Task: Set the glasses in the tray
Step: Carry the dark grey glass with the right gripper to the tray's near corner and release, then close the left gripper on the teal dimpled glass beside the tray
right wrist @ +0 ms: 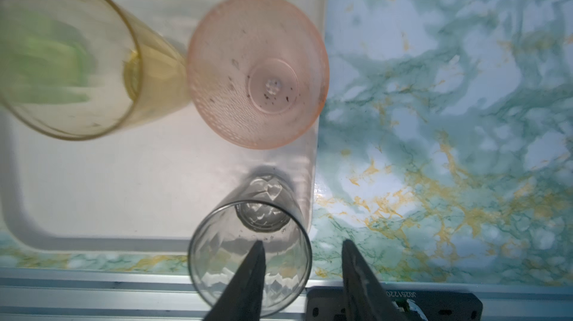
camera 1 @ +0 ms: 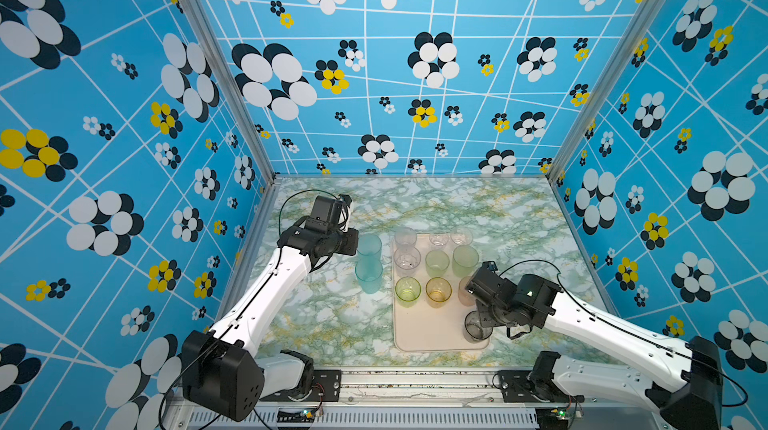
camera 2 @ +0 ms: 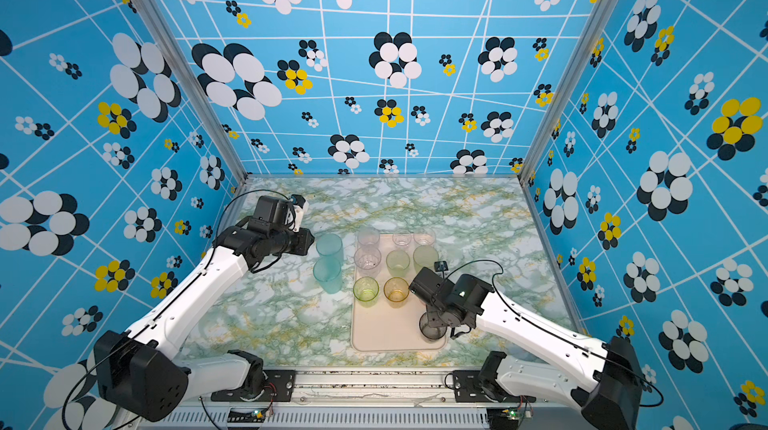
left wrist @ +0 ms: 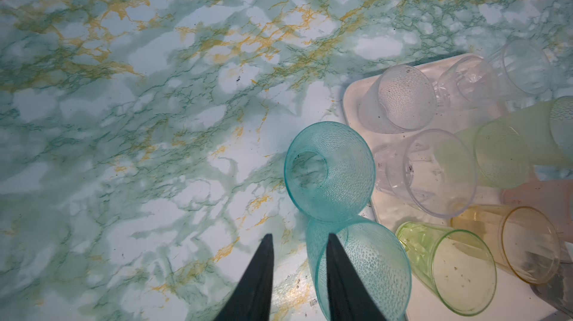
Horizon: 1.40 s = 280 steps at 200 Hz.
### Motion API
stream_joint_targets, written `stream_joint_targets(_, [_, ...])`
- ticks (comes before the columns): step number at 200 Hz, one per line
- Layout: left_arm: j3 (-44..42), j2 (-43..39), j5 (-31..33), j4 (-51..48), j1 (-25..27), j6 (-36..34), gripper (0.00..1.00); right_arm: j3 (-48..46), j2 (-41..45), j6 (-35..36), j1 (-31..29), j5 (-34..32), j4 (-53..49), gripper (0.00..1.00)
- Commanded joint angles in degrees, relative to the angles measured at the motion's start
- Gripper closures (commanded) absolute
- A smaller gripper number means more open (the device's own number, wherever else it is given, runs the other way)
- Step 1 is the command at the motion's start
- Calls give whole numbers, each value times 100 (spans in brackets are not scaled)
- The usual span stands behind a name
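Note:
The cream-pink tray (camera 1: 432, 334) (camera 2: 386, 334) lies right of the table's middle. It holds several glasses: clear, pale green, lime (camera 1: 407, 291), amber (camera 1: 438, 291) and pink (right wrist: 257, 71). A smoky grey glass (camera 1: 477, 327) (right wrist: 217, 242) stands upright in its near right corner. My right gripper (right wrist: 302, 243) is open, one finger inside that glass's rim and one outside. Two teal-blue glasses (camera 1: 369, 247) (camera 1: 368, 276) stand on the table left of the tray. My left gripper (left wrist: 299, 237) is part open, in the air beside the farther teal glass.
The near left part of the tray (camera 2: 374, 336) is bare. A metal rail (camera 1: 415, 378) runs along the table's front edge, close under my right gripper. Patterned walls close in the table on three sides.

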<state>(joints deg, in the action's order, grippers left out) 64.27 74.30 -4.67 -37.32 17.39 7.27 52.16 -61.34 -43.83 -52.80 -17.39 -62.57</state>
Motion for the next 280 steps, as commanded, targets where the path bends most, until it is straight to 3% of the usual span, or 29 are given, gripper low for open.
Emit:
stream_joint_targets(1, [157,314,-9,-200,-72,-103,67,470,111,296,77,-405,-380,56])
stream_joint_targets(52, [371,991,-45,-58,-107,-172,68,1039,70,647,218,-670,-515,56])
stream_joint_targets(168, [792,1891,-13,45,-139,-374,79,836,289,692,430,-643,-528,56])
stream_joint_targets(223, [954,2116,142,8,-140,-454,95,750,415,711,477,-661,-520,56])
stream_joint_targets(252, [978,2026,306,64,-139,-481,97,685,508,704,491,-673,-502,56])
stream_joint_targets(280, [988,1406,489,151,-122,-489,98,679,578,718,499,-696,-452,56])
